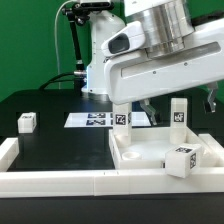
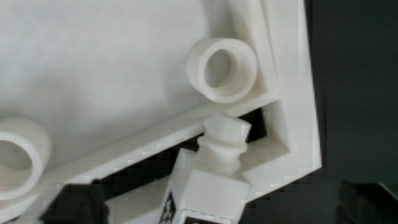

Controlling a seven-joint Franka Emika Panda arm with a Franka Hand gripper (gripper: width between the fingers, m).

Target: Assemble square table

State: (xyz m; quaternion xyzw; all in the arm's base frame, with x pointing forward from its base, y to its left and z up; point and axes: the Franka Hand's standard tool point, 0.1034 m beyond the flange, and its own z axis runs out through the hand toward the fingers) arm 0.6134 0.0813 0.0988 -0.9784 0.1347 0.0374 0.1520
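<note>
The white square table top point(image 1: 140, 158) lies at the exterior view's right, its round corner sockets point(image 2: 226, 70) facing up. Two white tagged legs point(image 1: 122, 118) point(image 1: 179, 112) stand upright at its far corners. A third leg point(image 1: 181, 160) lies across the front border rail, just outside the top's front corner. In the wrist view that leg point(image 2: 210, 185) lies across the rail with its screw end toward the corner. My gripper point(image 2: 217, 207) is open above it, dark fingers point(image 2: 71, 205) wide on either side and not touching it. A fourth leg point(image 1: 27, 122) lies loose on the black table at the left.
A long low white border rail point(image 1: 60, 182) runs along the front and left of the black table. The marker board point(image 1: 95, 119) lies flat at the back centre. The arm's bulky white body point(image 1: 160, 60) hangs over the table top and hides what is behind it.
</note>
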